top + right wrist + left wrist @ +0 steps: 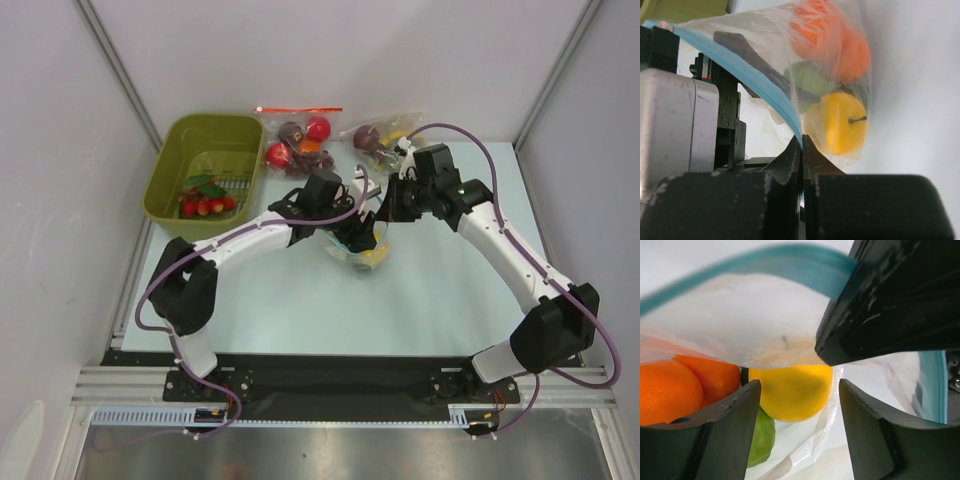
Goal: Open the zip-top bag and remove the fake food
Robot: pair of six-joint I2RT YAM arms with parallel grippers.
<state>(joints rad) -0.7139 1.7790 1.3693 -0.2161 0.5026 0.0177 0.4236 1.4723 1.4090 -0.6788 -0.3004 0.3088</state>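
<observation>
The zip-top bag (372,262) lies mid-table, its light-blue zip strip (747,70) parted. My right gripper (801,143) is shut on one side of that strip and holds the mouth up; from above the right gripper (386,212) is just right of the bag. My left gripper (800,385) is open, reaching into the bag's mouth; one of its fingers (747,55) shows through the plastic. The fake food is inside: a yellow fruit (790,392) just past the left fingertips, untouched by the right finger, orange fruits (667,392) to its left, and a light green one (762,440) below.
An olive-green bin (170,165) at the back left holds a row of small red cherry tomatoes (208,206). Behind the arms lie a clear bag with a red-orange zip strip (298,140) and another clear bag of fruit (385,133). White walls enclose the table.
</observation>
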